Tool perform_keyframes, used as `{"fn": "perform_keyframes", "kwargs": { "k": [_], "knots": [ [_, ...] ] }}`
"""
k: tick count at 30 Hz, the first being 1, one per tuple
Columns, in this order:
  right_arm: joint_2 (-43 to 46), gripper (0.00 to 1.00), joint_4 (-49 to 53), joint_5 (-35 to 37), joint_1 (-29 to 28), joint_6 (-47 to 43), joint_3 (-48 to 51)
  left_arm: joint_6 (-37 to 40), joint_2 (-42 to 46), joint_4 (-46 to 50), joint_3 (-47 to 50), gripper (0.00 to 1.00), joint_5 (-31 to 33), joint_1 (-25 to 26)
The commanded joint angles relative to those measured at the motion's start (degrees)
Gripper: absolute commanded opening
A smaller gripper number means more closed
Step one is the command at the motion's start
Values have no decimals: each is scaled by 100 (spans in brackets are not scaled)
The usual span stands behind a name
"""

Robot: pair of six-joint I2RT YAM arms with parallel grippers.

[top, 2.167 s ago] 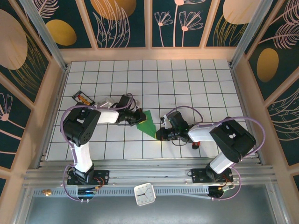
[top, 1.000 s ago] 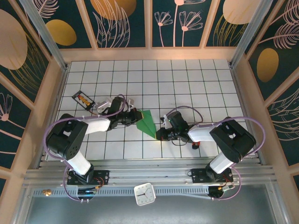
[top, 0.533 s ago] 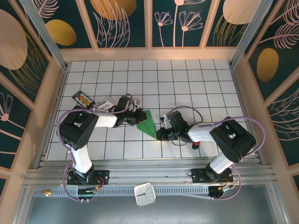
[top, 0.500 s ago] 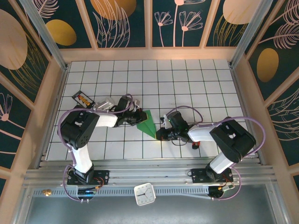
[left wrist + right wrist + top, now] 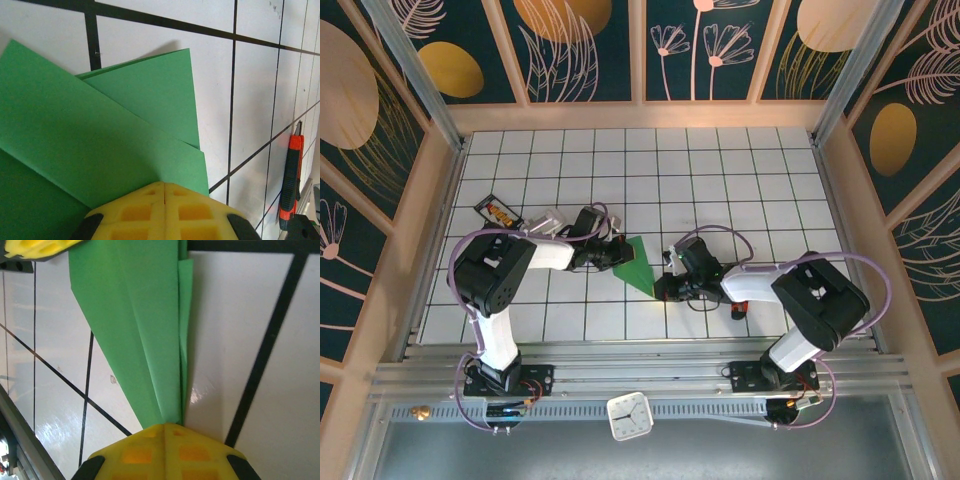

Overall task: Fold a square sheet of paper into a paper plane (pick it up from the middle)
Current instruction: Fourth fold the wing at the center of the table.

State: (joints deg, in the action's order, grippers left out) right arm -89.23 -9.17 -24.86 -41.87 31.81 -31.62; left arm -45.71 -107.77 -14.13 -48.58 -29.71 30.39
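The square sheet of paper (image 5: 638, 263) lies on the tiled table as a bright-green pointed wedge with layered flaps. My left gripper (image 5: 616, 252) is shut, its yellow fingertips resting on the wide end of the paper (image 5: 100, 140). In the left wrist view the left gripper (image 5: 164, 184) shows no gap between its jaws. My right gripper (image 5: 661, 288) is shut too, and sits at the narrow pointed end. In the right wrist view the right gripper (image 5: 164, 425) touches the tip of the paper (image 5: 145, 330), with the left fingers (image 5: 35, 247) at the top corner.
An orange and black box cutter (image 5: 289, 185) lies on the tiles to the right of the paper. A black card (image 5: 496, 211) sits at the left of the table. A small red object (image 5: 738, 310) lies beside the right arm. A clock (image 5: 628, 415) rests on the front rail.
The left arm swung out to the left a second ago and has come back, its gripper now further right on the paper's wide end. The right arm has held still.
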Motion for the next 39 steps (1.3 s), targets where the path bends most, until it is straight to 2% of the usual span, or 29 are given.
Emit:
{"fn": "perform_keyframes", "kwargs": {
  "k": [1,7,19,25,34,39],
  "knots": [
    [383,2,760,165,-31,-148,-183,319,-268,445,-41,0,429,-58],
    [554,7,571,-121,22,-149,-590,399,-348,459,-27,0,441,-53],
    [-904,5,185,-480,74,-374,-1392,472,-342,515,-47,0,431,-58],
    [-1016,1,178,-493,111,-426,-936,500,-337,558,-66,0,465,-52],
    [-396,0,177,-497,76,-248,89,582,-376,646,-71,0,582,-57],
    [-219,0,514,-308,-123,-287,185,614,-386,700,-93,0,633,-57]
  ]
}}
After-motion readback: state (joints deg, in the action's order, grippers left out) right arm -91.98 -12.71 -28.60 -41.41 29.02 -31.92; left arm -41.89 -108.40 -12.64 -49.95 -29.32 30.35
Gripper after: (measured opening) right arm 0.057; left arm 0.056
